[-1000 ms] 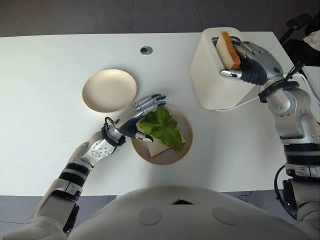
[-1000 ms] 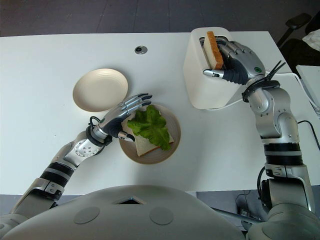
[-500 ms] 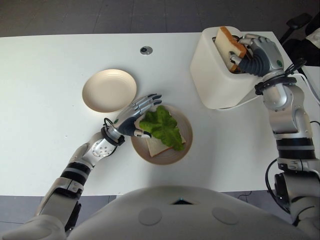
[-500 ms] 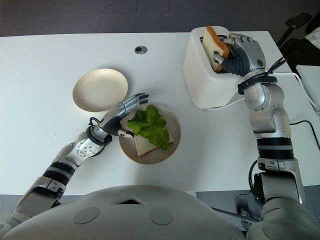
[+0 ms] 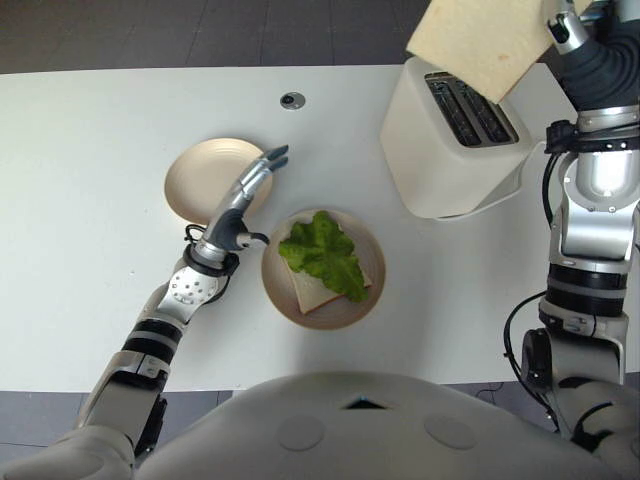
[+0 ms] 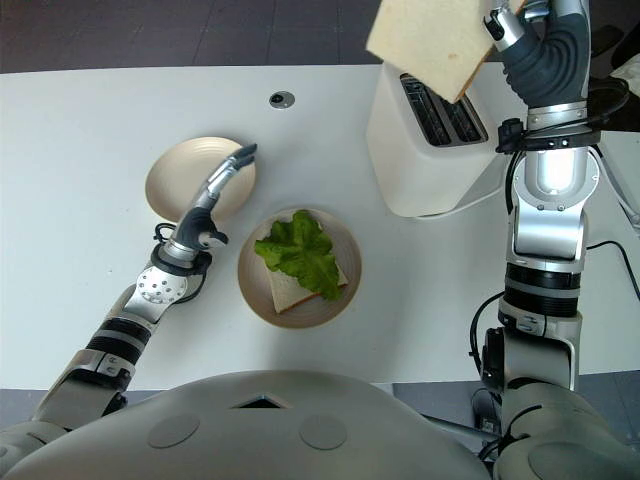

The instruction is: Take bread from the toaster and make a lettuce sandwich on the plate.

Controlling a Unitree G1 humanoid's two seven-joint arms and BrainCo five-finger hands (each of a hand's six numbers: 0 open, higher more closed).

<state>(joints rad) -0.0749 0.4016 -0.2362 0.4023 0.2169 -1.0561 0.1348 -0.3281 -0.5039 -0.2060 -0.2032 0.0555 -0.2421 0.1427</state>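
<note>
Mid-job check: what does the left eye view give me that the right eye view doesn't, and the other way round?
Left eye view: more bare table left of the empty plate. Right eye view: more of the table right of the right arm. Both: right hand holding a bread slice above the toaster, left hand open beside the empty plate, lettuce on a second slice on the other plate.

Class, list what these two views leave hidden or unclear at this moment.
- Right hand: fingers partly hidden behind the bread and cut by the top edge, both views.
- Lower slice: mostly covered by lettuce, both views.
- Toaster slots: too dark to see inside.
- Table disc: too small to identify.
</note>
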